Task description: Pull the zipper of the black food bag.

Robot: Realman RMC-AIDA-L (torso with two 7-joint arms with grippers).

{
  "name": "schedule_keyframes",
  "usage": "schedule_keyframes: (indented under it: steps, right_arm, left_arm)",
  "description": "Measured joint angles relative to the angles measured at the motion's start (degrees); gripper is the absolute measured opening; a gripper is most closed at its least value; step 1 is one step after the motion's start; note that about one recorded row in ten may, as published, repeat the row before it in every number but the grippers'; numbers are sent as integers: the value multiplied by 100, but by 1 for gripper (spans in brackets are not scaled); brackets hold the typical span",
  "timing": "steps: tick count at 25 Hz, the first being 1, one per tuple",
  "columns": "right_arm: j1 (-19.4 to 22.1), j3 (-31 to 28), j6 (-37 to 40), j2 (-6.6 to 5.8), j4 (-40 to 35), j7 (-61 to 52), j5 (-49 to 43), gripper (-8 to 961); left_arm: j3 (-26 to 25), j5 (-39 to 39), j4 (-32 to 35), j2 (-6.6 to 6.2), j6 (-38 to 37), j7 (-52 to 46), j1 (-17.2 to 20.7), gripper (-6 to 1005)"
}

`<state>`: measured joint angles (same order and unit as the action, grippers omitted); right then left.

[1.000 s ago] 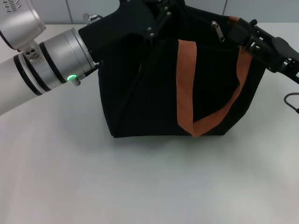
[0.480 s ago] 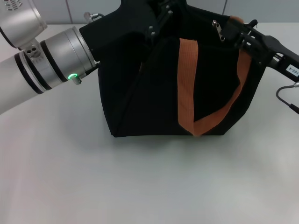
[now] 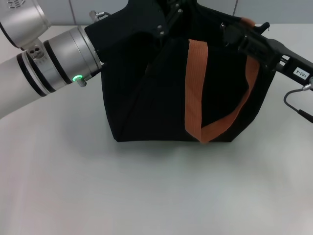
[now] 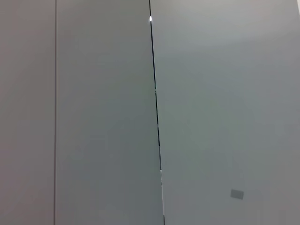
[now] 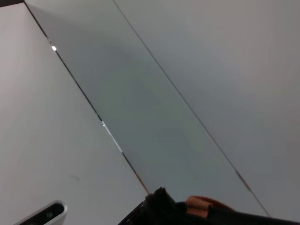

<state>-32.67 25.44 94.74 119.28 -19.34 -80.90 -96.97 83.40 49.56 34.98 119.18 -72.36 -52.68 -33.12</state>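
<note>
- Black food bag [image 3: 161,93] stands on the white table [image 3: 146,191], mid-scene toward the far side; one orange-brown strap handle [image 3: 195,88] loops down its near face.
- Left gripper [image 3: 171,12] sits at the bag's top far-left corner, its black body pressed against the fabric; fingers are lost against the black cloth, so I cannot tell how wide they stand or whether they pinch anything. By its position it looks to be bracing the bag.
- Right gripper [image 3: 229,33] reaches in from the right along the top edge, its tip at the upper right of the bag beside the strap's far anchor.
- Zipper: metal pull only partly visible in the head view (the right gripper's tip covers that stretch of the top edge, where I would expect the slider to sit). Whether the fingers have closed on the pull tab cannot be told.
- Wrist views give little: the left shows only wall panels; the right shows wall, plus a dark edge and a bit of orange webbing [image 5: 197,207].
- Step in hand, as I judge it: taking hold of the pull tab; the pull itself is not evidently begun.
- Next move calls for a firm pinch on the tab, then a steady draw along the zip track, with the left arm keeping the bag from sliding or tipping.
</note>
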Motion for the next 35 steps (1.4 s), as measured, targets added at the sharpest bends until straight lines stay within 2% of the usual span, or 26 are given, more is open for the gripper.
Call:
schedule_keyframes:
  steps: [15, 26, 35]
  right_arm:
    - [5, 86, 65, 7, 1, -304, -5, 543]
    - [-78, 84, -307, 0, 0, -449, -6, 542]
    - [-171, 360, -191, -2, 0, -530, 10, 542]
  left_arm:
    - [0, 0, 1, 0, 82, 4, -2, 144]
    - [-3, 1, -1, 0, 92, 4, -12, 147]
    - [-12, -11, -1, -1, 92, 4, -35, 149]
